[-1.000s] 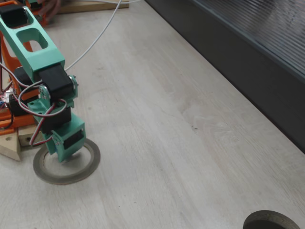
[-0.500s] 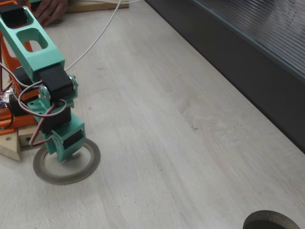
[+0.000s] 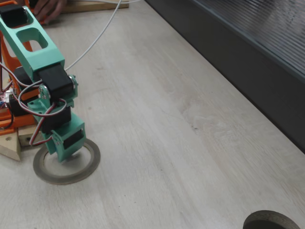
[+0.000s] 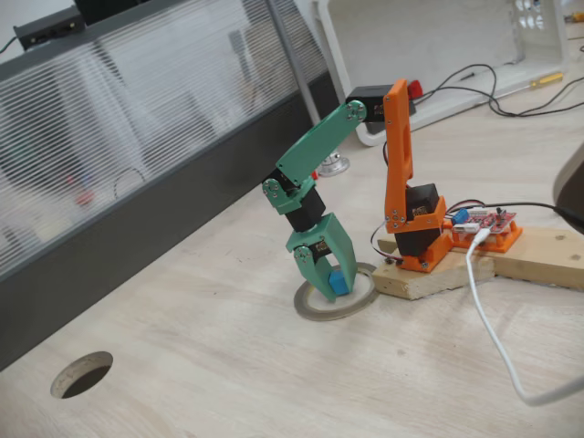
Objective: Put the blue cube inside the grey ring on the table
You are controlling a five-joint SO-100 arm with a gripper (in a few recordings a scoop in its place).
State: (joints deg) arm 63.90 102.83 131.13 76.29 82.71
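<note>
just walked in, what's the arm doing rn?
The green arm's gripper points down over the grey ring on the table, next to its wooden base. It holds the blue cube between its fingers, just above the ring's opening. The cube is not yet released.

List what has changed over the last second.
Nothing about the arm visibly changed: the gripper stays low over the grey ring, the blue cube between its fingers. A person's hand at the top edge has shifted slightly.

Grey ring (image 3: 66, 176) partly behind arm
</note>
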